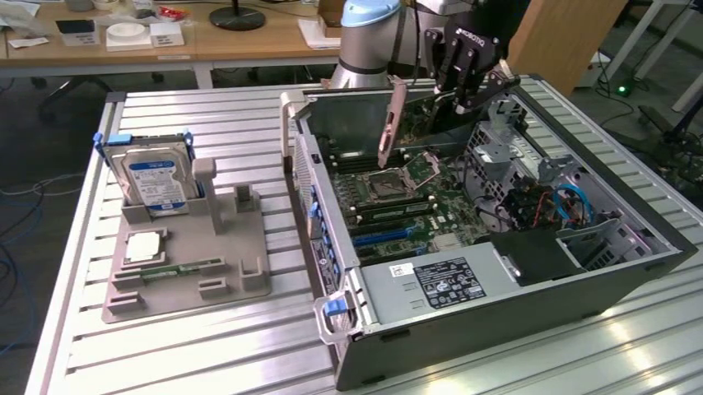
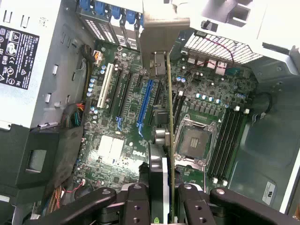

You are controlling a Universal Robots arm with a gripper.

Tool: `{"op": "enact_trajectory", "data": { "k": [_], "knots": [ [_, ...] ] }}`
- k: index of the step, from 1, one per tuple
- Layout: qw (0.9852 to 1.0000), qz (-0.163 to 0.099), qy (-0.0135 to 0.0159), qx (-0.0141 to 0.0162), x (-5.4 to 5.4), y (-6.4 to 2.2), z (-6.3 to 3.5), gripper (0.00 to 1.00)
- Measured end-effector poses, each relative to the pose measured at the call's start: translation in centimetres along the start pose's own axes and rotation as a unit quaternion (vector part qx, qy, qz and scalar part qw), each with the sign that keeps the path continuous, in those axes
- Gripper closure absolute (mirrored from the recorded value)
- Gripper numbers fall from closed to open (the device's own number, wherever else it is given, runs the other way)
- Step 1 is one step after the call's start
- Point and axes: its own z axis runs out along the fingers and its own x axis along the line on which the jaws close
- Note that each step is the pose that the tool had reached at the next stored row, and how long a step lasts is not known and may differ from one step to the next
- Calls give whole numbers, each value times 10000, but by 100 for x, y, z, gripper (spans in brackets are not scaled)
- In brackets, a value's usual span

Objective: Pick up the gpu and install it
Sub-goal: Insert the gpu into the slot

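Gripper (image 1: 459, 95) clamped on gpu (image 1: 388, 123), hanging over open pc case (image 1: 495, 329).
I'd hold card vertical, edge parallel w/ blue slot (image 2: 146, 103) below gripper, lower slow.

Silver-grey arm (image 1: 360, 59), pale blue joint cap (image 1: 371, 11); black gripper (image 1: 455, 100), white lettering (image 1: 470, 38) on body; black linkage fingers (image 2: 135, 199), round pivot screws.

This is looking like a robotics lab: an arm (image 1: 368, 41) is standing at a ribbed aluminium counter (image 1: 220, 115) carrying an open PC case (image 1: 495, 329) and a grey fixture (image 1: 187, 284), while cluttered desks (image 1: 220, 45) are standing behind and cables (image 1: 25, 186) are trailing on the floor (image 1: 49, 156).
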Motion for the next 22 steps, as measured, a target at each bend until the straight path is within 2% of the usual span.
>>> {"op": "enact_trajectory", "data": {
  "k": [17,22],
  "knots": [
    [10000,-37,2,-2,-3,-3,3,72],
    [10000,23,9,18,-1,-3,65,72]
  ]
}}
